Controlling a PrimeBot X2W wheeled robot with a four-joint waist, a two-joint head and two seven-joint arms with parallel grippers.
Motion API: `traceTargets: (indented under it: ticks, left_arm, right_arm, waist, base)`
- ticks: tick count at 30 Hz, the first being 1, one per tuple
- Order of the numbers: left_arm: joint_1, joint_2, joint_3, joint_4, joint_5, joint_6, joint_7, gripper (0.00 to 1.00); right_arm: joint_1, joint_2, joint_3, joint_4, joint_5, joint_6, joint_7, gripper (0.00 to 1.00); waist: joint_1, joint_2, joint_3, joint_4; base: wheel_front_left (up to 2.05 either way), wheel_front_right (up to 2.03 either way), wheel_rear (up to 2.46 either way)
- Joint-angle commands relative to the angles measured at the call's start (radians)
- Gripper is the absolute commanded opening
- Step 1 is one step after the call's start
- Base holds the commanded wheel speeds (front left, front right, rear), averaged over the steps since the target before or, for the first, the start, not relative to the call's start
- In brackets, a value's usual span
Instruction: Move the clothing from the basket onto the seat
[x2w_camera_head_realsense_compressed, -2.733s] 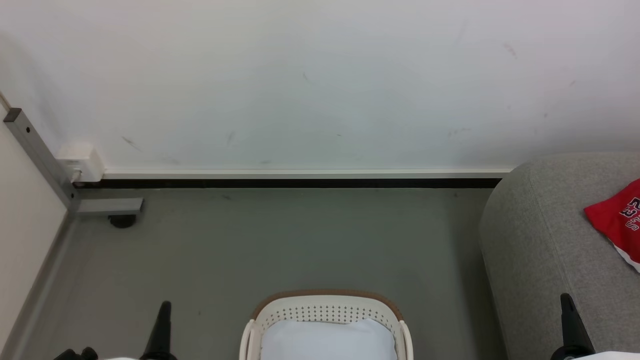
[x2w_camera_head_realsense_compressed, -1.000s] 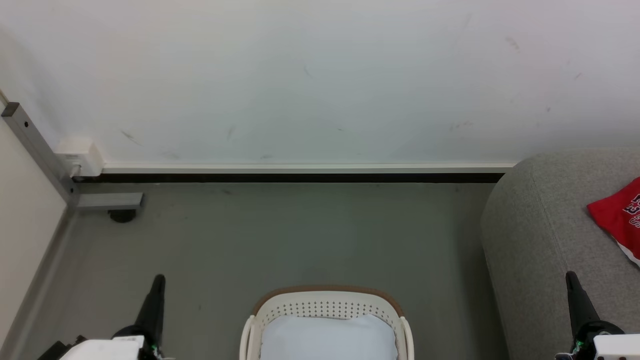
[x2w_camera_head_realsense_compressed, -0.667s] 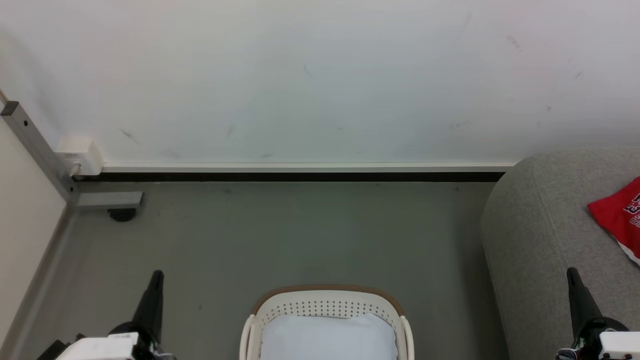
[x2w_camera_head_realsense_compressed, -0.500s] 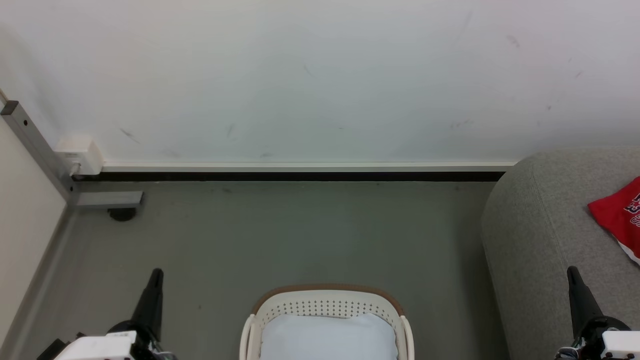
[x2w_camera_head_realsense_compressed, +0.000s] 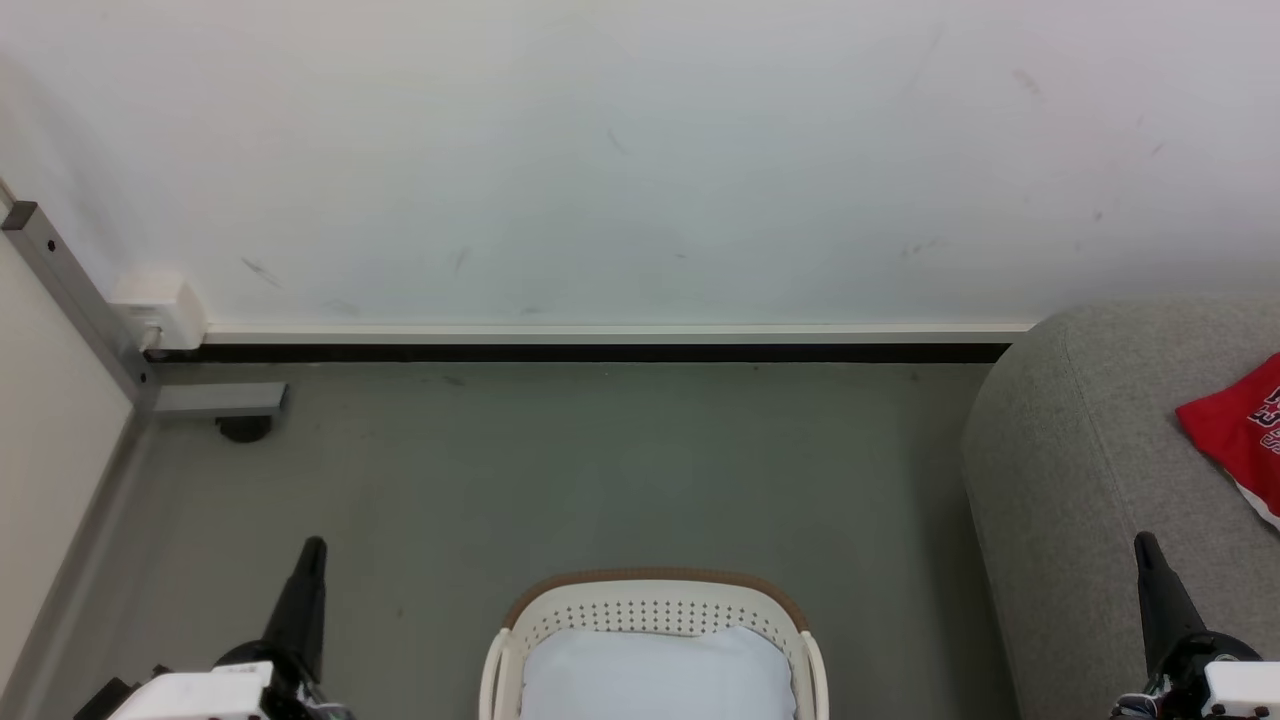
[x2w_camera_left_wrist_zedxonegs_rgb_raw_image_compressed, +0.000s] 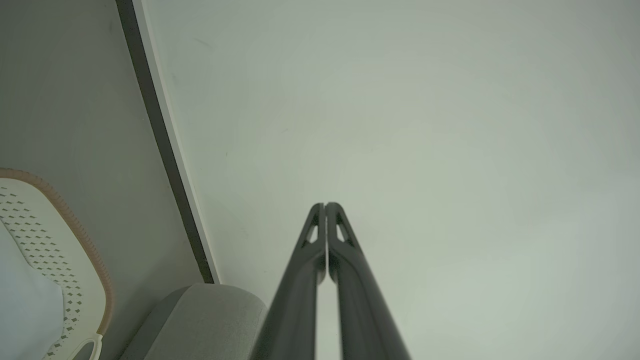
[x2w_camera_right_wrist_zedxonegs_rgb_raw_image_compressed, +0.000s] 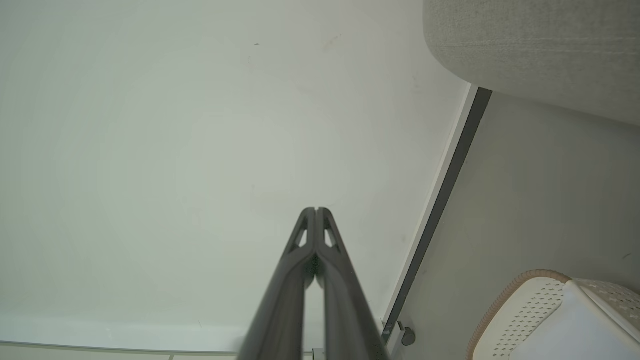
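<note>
The cream-white basket (x2w_camera_head_realsense_compressed: 652, 606) sits at the bottom middle of the head view, its brown rim toward the wall; inside lies a pale blue-white cloth (x2w_camera_head_realsense_compressed: 655, 675), and no red garment shows in it. A red garment (x2w_camera_head_realsense_compressed: 1240, 430) with white lettering lies on the grey sofa (x2w_camera_head_realsense_compressed: 1080, 480) at the right edge. My left gripper (x2w_camera_head_realsense_compressed: 313, 548) stands shut over the floor, left of the basket. Over the sofa's front, my right gripper (x2w_camera_head_realsense_compressed: 1145, 545) is shut and empty. The left wrist view has the fingertips (x2w_camera_left_wrist_zedxonegs_rgb_raw_image_compressed: 325, 206) pressed together; the right wrist view has its fingertips (x2w_camera_right_wrist_zedxonegs_rgb_raw_image_compressed: 316, 210) together too.
A white wall (x2w_camera_head_realsense_compressed: 640, 150) with a dark baseboard (x2w_camera_head_realsense_compressed: 580, 352) runs across the back. A grey metal frame with a foot (x2w_camera_head_realsense_compressed: 215, 402) and a white box (x2w_camera_head_realsense_compressed: 160, 310) stand at the left corner. Grey floor (x2w_camera_head_realsense_compressed: 600, 470) lies between basket and wall.
Both grippers have risen higher into the head view since the earliest frame, and the camera shifted slightly. Over the last half second nothing has visibly moved.
</note>
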Motion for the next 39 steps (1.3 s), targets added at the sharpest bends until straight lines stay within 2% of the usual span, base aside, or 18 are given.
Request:
traceTargets:
  ticks: [1,39]
  left_arm:
    - [-0.009,0.002,0.003,-0.002,-0.013,-0.006,0.004,0.00]
    - [-0.009,0.002,0.003,-0.003,-0.013,-0.006,0.004,0.00]
  right_arm:
    - [-0.012,-0.007,-0.003,-0.004,0.002,-0.002,0.004,0.00]
    - [-0.012,-0.007,-0.003,-0.004,0.002,-0.002,0.004,0.00]
  waist:
    - [0.0000,0.0000,0.000,0.000]
    - [0.0000,0.0000,0.000,0.000]
  base:
    - [0.00,0.00,0.00]
    - [0.00,0.00,0.00]
